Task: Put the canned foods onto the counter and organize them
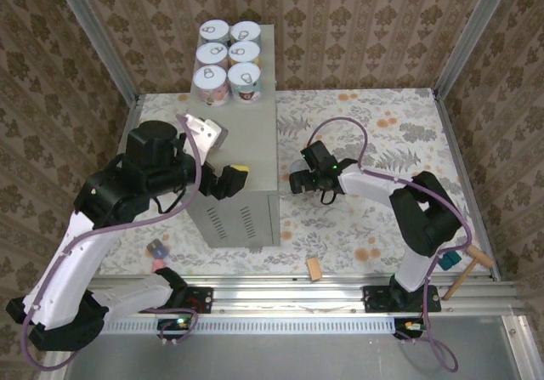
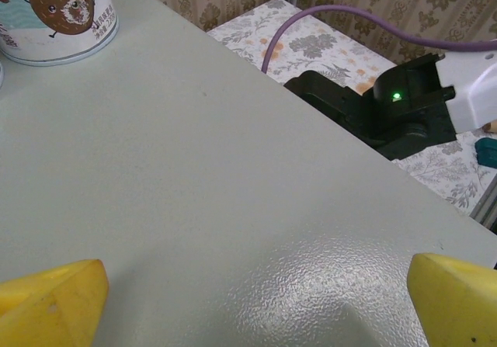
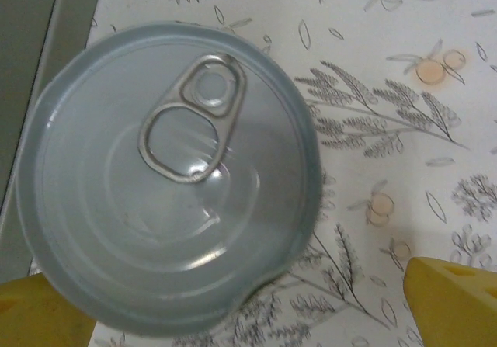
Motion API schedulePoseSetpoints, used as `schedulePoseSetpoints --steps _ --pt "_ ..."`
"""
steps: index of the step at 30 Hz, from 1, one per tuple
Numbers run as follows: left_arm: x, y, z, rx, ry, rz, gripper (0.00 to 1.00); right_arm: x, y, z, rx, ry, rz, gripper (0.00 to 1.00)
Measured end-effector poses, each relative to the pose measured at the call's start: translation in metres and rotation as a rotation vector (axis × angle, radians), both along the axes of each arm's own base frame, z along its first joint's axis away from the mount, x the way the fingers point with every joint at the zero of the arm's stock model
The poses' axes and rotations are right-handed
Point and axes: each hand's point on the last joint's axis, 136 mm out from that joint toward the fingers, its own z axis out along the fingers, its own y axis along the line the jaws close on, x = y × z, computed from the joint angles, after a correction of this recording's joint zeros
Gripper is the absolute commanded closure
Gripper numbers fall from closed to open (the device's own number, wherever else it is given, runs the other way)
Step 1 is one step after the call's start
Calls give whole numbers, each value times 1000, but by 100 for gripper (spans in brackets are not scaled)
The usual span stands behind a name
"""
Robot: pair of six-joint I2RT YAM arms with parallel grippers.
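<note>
Several canned foods [image 1: 228,55] with white pull-tab lids stand in two rows at the far end of the grey counter [image 1: 255,142]. My left gripper [image 1: 231,180] hovers open over the bare near part of the counter top [image 2: 202,168], nothing between its yellow fingertips [image 2: 46,300]. A can with a coconut cartoon label [image 2: 54,9] stands far ahead of it. My right gripper [image 1: 297,180] is beside the counter's right wall, open. Another can [image 3: 167,176] stands upright on the floral floor between its yellow fingertips [image 3: 458,300], close to the left finger and apart from the right one.
The counter's wall [image 3: 31,67] runs just left of that can. A wooden block [image 1: 314,268] and a wooden mallet [image 1: 467,269] lie near the front rail. A small blue and pink object [image 1: 155,248] sits by the left arm's base. Patterned walls close in the floor.
</note>
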Motion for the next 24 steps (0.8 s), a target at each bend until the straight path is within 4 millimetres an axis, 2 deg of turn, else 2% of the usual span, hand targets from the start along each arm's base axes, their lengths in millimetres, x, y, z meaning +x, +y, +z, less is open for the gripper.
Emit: schedulePoseSetpoints --steps 6,12,16,24 --pt "3 1 1 9 -7 13 0 17 12 -4 3 -17 6 3" --pt "6 1 -1 23 -10 24 0 23 21 6 2 -58 19 12" --pt "7 0 -2 30 -11 20 0 24 22 7 -16 -71 26 19" --pt "9 -1 -3 36 -10 23 0 20 14 20 -38 -96 30 24"
